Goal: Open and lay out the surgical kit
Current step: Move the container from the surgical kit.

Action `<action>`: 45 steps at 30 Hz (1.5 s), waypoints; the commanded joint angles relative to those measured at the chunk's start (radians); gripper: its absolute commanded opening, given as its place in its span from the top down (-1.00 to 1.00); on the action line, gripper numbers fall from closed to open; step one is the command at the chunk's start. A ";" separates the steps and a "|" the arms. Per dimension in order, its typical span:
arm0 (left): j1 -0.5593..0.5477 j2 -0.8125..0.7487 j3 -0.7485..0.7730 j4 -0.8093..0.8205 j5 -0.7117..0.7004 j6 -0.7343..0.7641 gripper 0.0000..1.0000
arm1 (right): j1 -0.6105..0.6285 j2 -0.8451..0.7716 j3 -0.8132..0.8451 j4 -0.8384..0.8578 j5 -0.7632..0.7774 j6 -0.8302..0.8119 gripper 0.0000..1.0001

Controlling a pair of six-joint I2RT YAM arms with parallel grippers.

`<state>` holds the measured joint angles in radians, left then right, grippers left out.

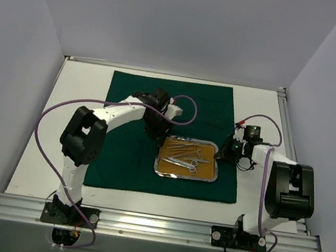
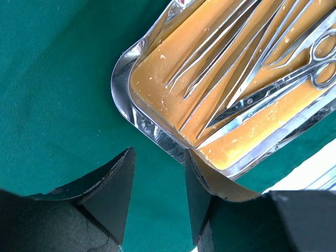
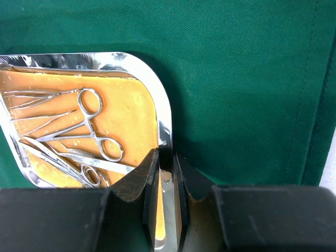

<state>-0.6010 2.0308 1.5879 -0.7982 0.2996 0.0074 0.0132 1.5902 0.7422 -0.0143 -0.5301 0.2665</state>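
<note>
**Desk:** How far along is the kit?

**Photographer:** The unwrapping looks finished. The drape [image 1: 124, 157] lies flat across the table [image 1: 84, 87], and the tray [image 3: 152, 84] sits uncovered on the drape's near right part. The laying out has not begun: the instruments [image 3: 89, 131] lie bunched together on the tan liner [image 3: 131, 115], all inside the tray and none on the cloth.

**Desk:** And the arms?

**Photographer:** The right gripper [image 3: 165, 154] is pinched onto the tray's right rim, with the steel edge running up between its fingers. The left gripper [image 2: 157, 153] hangs at the tray's opposite corner. Its jaws are partly apart with nothing between them, and one finger is just beside the rim. I cannot tell whether it touches.

**Desk:** What is left, then?

**Photographer:** By my reading, nearly all of the second half. Each instrument has to be lifted out and set down separately on the drape. The right arm appears to be steadying the tray for that, while the left is free to pick.
</note>
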 commanded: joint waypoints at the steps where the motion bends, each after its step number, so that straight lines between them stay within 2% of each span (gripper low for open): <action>1: -0.005 0.012 -0.006 0.054 0.029 -0.038 -0.03 | -0.001 -0.055 -0.017 -0.038 0.015 0.020 1.00; 4: -0.016 0.029 -0.014 0.056 0.050 -0.046 -0.01 | -0.002 -0.059 -0.029 -0.027 0.025 0.028 1.00; 19: -0.019 0.066 -0.036 0.060 0.029 -0.050 0.02 | 0.001 -0.012 -0.033 0.004 0.005 0.036 0.65; 21: -0.019 0.078 -0.037 0.062 0.056 -0.055 0.07 | 0.002 -0.010 -0.033 0.002 0.001 0.037 0.66; 25: -0.026 0.092 -0.031 0.062 0.087 -0.063 0.28 | 0.004 0.002 -0.033 0.050 -0.016 0.046 0.81; 28: -0.025 0.095 -0.019 0.053 0.107 -0.067 0.48 | 0.008 0.008 -0.027 0.060 -0.036 0.065 0.96; 29: -0.023 0.095 -0.016 0.051 0.110 -0.067 0.62 | 0.008 0.010 -0.024 0.062 -0.045 0.066 0.99; 34: -0.008 0.077 0.001 0.050 0.128 -0.073 0.94 | 0.011 -0.010 -0.006 0.071 -0.050 0.085 1.00; 45: 0.040 0.100 0.095 0.045 0.101 -0.073 0.95 | 0.002 0.059 0.112 0.063 -0.048 0.091 1.00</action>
<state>-0.5610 2.1174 1.6096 -0.7670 0.3614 -0.0860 0.0147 1.6333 0.7773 0.0185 -0.5510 0.3340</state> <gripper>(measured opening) 0.332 0.109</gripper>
